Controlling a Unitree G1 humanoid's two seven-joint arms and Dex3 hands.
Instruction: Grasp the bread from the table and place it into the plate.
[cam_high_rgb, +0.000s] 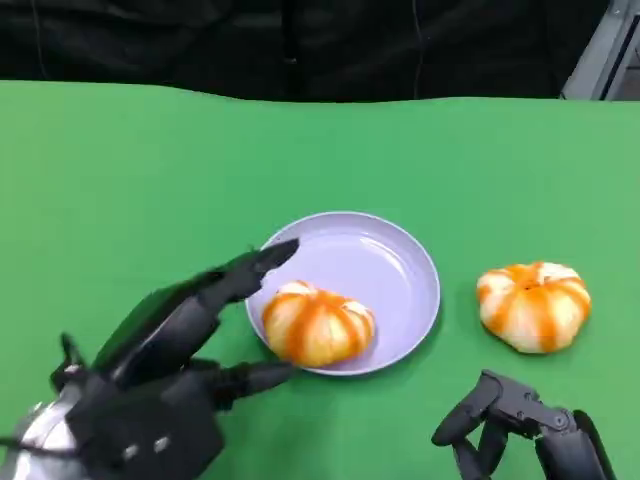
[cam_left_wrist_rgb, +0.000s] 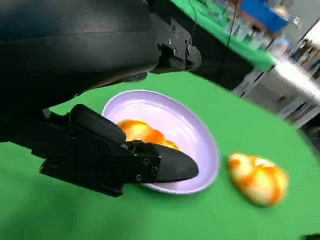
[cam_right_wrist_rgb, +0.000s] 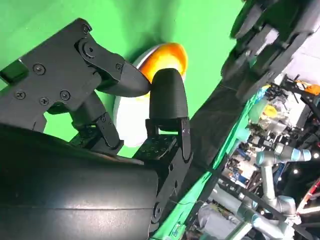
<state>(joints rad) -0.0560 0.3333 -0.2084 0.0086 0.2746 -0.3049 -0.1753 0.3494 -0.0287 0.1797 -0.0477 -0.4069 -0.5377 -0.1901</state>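
A round orange-and-white bread (cam_high_rgb: 318, 322) (cam_left_wrist_rgb: 142, 132) lies in the lavender plate (cam_high_rgb: 400, 265) (cam_left_wrist_rgb: 200, 130), at its near-left rim. My left hand (cam_high_rgb: 190, 340) (cam_left_wrist_rgb: 120, 160) is at the plate's left edge with fingers spread on either side of that bread, one finger (cam_high_rgb: 265, 258) above the rim and another (cam_high_rgb: 262, 377) just in front; nothing is held. A second striped bread (cam_high_rgb: 534, 305) (cam_left_wrist_rgb: 257, 177) sits on the green table to the right of the plate. My right hand (cam_high_rgb: 520, 425) (cam_right_wrist_rgb: 150, 90) hovers near the front edge below that bread, fingers curled in with nothing in them.
The green table (cam_high_rgb: 150, 180) stretches wide to the left and behind the plate. A dark backdrop (cam_high_rgb: 300, 40) runs along the far edge. Other tables and equipment (cam_left_wrist_rgb: 280, 30) stand beyond.
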